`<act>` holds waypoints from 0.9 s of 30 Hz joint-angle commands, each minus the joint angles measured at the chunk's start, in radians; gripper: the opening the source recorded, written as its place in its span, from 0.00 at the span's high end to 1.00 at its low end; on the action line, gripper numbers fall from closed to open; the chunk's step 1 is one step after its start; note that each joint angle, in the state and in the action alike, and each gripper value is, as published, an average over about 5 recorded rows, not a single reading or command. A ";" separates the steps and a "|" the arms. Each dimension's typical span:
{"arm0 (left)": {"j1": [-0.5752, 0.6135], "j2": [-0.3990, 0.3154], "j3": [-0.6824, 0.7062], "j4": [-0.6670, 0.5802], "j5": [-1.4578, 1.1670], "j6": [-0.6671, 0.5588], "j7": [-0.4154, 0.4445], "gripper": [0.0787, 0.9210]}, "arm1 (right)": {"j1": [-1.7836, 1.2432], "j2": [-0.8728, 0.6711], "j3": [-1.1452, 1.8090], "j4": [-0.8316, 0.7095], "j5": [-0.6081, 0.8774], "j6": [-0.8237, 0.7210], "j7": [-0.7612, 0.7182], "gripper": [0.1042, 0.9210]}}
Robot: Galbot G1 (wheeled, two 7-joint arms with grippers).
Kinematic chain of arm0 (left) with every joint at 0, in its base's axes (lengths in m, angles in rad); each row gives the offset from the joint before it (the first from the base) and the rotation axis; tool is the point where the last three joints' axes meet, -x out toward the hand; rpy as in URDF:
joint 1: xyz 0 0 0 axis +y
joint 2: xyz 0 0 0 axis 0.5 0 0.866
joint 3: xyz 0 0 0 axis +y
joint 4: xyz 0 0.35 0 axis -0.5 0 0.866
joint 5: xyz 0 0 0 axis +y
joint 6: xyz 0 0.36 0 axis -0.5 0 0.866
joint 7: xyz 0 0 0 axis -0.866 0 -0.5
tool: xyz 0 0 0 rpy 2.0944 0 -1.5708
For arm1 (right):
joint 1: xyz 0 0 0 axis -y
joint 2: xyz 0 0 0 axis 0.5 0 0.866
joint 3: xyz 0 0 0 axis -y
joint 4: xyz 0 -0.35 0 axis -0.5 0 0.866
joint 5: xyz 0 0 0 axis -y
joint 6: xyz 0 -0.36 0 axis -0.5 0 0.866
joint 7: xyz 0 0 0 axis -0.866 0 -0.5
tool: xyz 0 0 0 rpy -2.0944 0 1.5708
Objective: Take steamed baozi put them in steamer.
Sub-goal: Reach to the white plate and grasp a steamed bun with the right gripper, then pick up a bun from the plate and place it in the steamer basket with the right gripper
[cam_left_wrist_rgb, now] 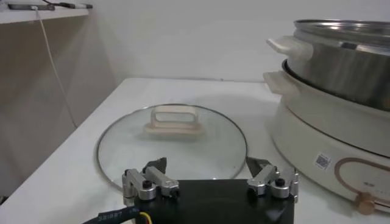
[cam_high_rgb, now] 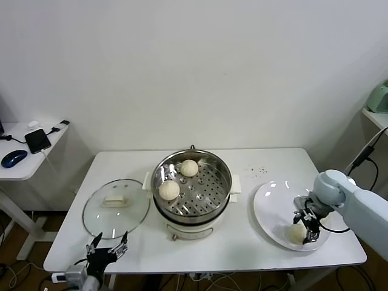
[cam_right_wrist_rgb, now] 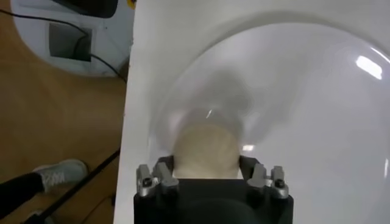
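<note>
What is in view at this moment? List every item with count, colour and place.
buns: four, cream-white; two on the steamer tray, two on the plate, one of them between the right tool's fingers
steamer: one, shiny steel on a white base; table centre
lid: one, clear glass with cream handle; flat on the table, left of the steamer
plate: one, white; right side of the table
table: one, white
side table: one, white; far left, holding a phone and a blue mouse
left tool: open, parked at the table's front-left edge
right tool: down on the plate, fingers either side of one bun
</note>
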 commanded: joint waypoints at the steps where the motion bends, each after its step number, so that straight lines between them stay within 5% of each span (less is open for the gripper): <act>1: 0.000 0.000 0.001 0.000 0.001 0.000 0.000 0.12 | 0.036 -0.002 -0.001 0.002 0.023 -0.007 -0.004 0.44; 11: -0.022 -0.001 0.009 0.001 -0.004 -0.001 -0.004 0.12 | 0.472 0.009 -0.226 0.012 0.197 -0.069 -0.048 0.52; 21: -0.043 -0.002 -0.013 -0.007 0.010 -0.008 -0.010 0.12 | 0.974 0.379 -0.525 -0.194 0.463 -0.089 -0.112 0.52; 27: -0.044 -0.014 -0.032 -0.026 0.010 -0.012 -0.017 0.12 | 1.077 0.655 -0.605 -0.436 0.661 0.266 -0.158 0.52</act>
